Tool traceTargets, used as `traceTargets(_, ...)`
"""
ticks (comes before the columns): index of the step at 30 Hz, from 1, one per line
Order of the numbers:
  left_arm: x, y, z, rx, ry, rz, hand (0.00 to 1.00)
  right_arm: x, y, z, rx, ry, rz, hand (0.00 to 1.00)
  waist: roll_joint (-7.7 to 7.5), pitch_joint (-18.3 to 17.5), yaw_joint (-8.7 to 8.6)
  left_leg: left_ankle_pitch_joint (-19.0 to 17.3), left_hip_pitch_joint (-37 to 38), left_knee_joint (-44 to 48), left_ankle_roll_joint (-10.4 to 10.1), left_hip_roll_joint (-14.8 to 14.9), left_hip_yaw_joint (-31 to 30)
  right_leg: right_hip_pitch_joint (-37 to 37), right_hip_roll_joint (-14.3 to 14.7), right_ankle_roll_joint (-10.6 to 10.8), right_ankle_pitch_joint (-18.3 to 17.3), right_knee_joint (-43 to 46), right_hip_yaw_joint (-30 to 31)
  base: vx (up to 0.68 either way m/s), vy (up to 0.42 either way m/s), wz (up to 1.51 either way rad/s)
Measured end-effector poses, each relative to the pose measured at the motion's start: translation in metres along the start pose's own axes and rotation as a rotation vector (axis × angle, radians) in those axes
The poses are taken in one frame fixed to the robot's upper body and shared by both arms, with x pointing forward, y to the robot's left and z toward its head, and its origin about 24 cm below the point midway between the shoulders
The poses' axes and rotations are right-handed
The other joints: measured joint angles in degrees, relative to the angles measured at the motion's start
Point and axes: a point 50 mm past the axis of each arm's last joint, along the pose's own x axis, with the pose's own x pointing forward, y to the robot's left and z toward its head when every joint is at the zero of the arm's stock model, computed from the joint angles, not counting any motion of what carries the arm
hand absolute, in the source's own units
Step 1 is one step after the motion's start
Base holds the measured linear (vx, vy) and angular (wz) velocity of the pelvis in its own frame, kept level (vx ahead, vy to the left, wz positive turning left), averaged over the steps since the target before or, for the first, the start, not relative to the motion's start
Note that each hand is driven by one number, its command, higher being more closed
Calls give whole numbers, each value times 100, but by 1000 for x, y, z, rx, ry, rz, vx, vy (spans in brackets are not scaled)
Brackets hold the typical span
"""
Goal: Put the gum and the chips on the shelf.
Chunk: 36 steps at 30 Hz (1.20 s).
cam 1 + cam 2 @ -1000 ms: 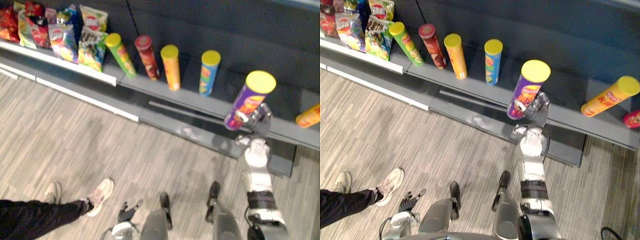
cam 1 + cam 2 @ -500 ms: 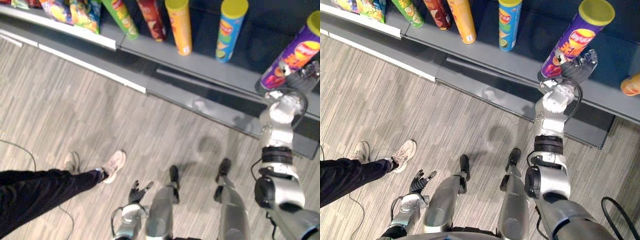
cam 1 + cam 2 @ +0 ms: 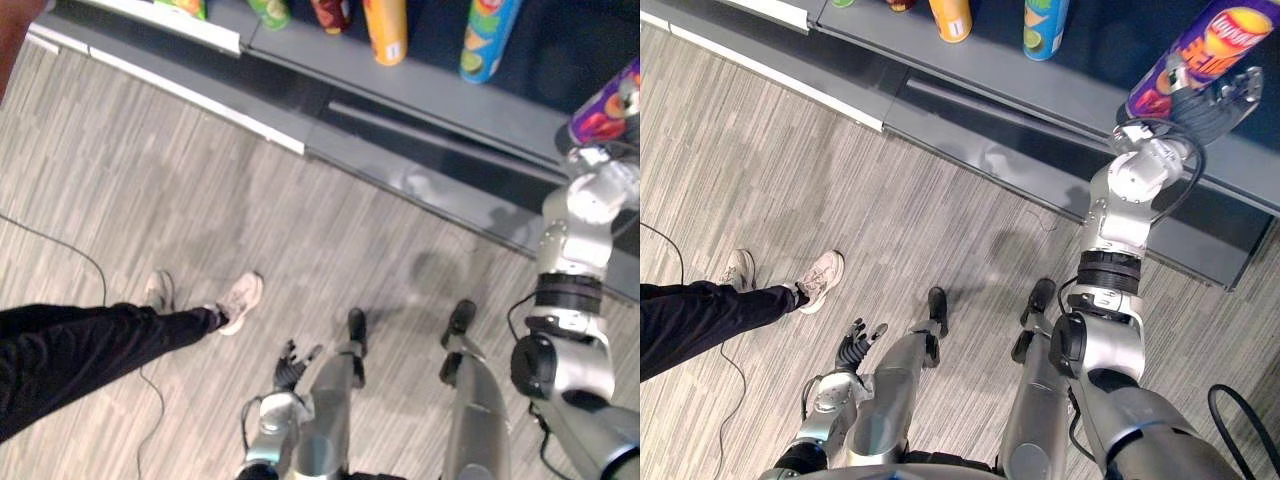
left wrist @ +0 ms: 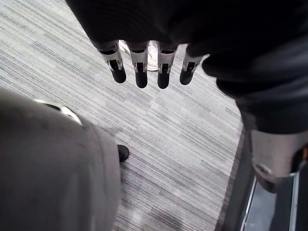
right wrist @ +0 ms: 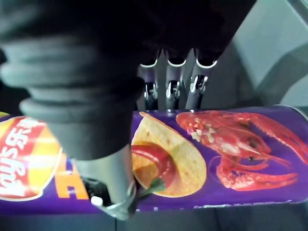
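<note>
While a person's dark-trousered leg (image 3: 80, 350) and pale shoes (image 3: 240, 298) reach in over the grey plank floor (image 3: 150, 180) at the far left, the left robot hand (image 3: 860, 345) hangs low to their right, fingers (image 4: 140, 72) straight and relaxed, holding nothing. Along the grey shelf (image 3: 1040, 90) stand an orange can (image 3: 952, 15) and a blue-green can (image 3: 1045, 25), both cut off by the top edge, so their labels cannot be made out. At the far right the right robot hand (image 3: 1215, 95) grasps the purple chips can (image 3: 1200, 50), thumb (image 5: 108, 178) across its front and fingers behind it. The can leans over the shelf, its lid cut off. Its label shows a red crayfish, a chip with red sauce and a red-and-yellow logo. Whether its base touches the shelf is hidden by the hand.
</note>
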Motion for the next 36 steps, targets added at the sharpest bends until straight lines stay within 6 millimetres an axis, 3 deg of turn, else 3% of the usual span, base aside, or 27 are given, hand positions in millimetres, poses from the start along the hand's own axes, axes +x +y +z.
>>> traceTargets(8, -2, -21, 30, -109, -121, -48, 0, 9, -5, 30, 27, -129, -49, 100, 18, 5, -6, 120, -239, 16, -19, 75, 319, -499, -226, -55, -276, 589, -5, 12, -40, 10)
traceTargets(24, -5, -28, 40, -206, -153, -71, 0, 12, 18, 47, 4, -190, 78, 100, 28, -2, 0, 212, -567, 28, 24, 56, 452, -894, -403, -77, -336, 788, -98, 40, -5, 4)
traceTargets(36, -9, -32, 48, -255, -181, -96, 0, 21, 22, 44, -65, -187, 110, 100, 27, -2, 20, 453, -854, -214, 28, -42, 460, -1383, -573, -135, -452, 1086, -127, 31, -27, 8)
